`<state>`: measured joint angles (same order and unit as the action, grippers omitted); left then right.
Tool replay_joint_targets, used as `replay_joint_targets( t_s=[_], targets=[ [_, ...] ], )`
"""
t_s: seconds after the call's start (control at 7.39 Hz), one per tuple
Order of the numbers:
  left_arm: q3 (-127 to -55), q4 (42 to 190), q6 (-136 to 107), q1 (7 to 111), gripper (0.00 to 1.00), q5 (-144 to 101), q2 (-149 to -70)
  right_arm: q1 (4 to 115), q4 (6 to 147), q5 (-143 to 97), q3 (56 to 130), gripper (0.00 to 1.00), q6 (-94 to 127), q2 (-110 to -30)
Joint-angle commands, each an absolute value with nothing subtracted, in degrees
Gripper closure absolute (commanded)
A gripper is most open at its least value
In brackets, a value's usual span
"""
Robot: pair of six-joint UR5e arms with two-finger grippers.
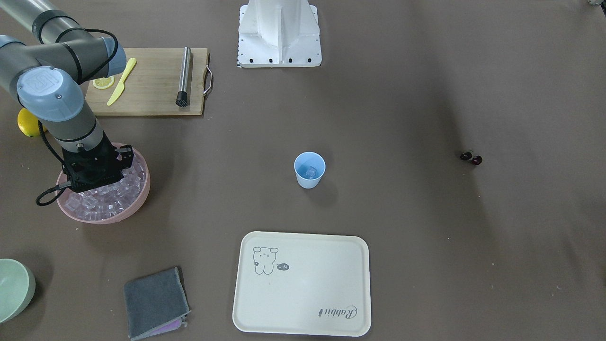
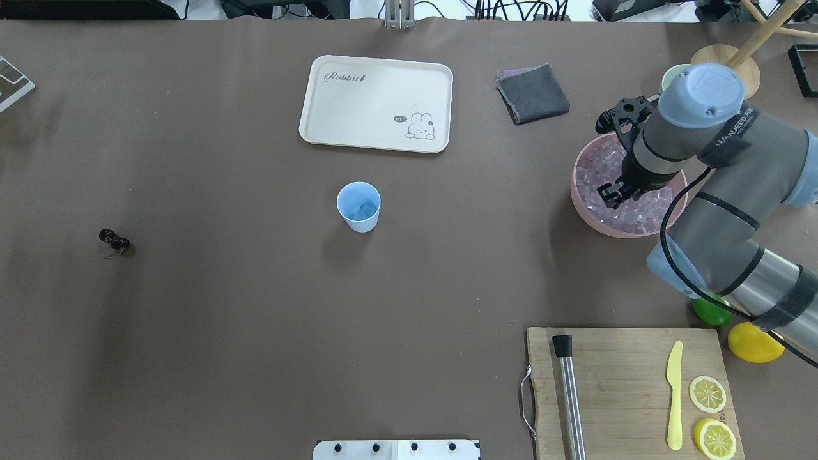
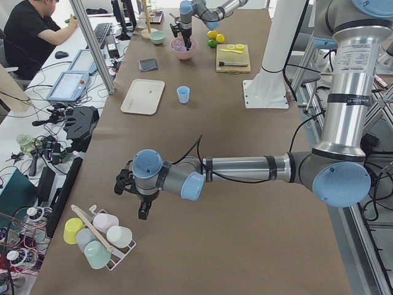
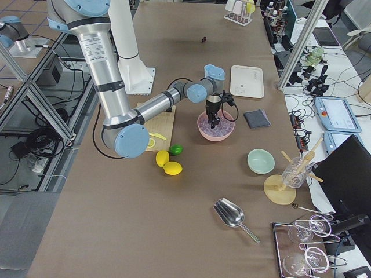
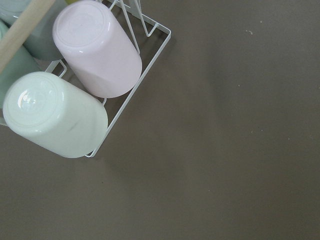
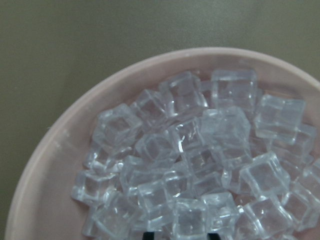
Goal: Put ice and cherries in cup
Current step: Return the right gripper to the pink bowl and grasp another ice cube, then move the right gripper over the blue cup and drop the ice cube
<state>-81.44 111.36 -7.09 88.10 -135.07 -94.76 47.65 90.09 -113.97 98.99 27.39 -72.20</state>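
Presently, the right gripper [image 2: 608, 195], jaws parted and holding nothing, hangs over ice [image 6: 190, 165] in the bowl [image 2: 577, 201] on the counter. For the left gripper [image 3: 143, 214], jaw opening cannot be told.

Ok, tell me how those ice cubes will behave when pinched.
Probably slippery: the ice looks glossy and smooth-faced. Heaped loosely in the pink bowl, neighbours will likely shift. Small cubes, so probably light.
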Motion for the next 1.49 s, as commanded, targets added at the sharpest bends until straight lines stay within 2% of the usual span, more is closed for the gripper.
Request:
replay_joint_targets(
  t_s=[0.0, 0.14, 0.54, 0.68, 1.08, 1.35],
  targets=[
    [-81.4, 111.3, -7.1, 88.1, 0.02, -135.0, -94.8, 47.5, 90.1, -113.8, 98.4, 0.67, 27.1, -72.2],
    [-81.2, 111.4, -7.1, 88.1, 0.02, -135.0, -94.8, 47.4, 90.1, -113.8, 98.4, 0.79, 27.0, -72.0],
    [-81.3, 111.4, -7.0, 88.2, 0.02, -135.1, -94.7, 49.5, 91.1, -115.6, 98.7, 0.81, 25.8, -70.8],
    [-80.9, 111.4, -7.0, 88.1, 0.02, -135.0, -94.7, 49.8, 92.9, -117.6, 99.0, 0.82, 25.9, -68.1],
    [-81.1, 111.4, -7.1, 88.2, 0.02, -135.0, -94.7, 45.5, 112.0, -118.2, 97.9, 0.82, 38.7, -47.5],
    [-81.0, 111.4, -7.0, 88.1, 0.02, -135.0, -94.8, 37.7, 104.1, -114.3, 87.4, 0.82, 52.1, -38.4]
  ],
)
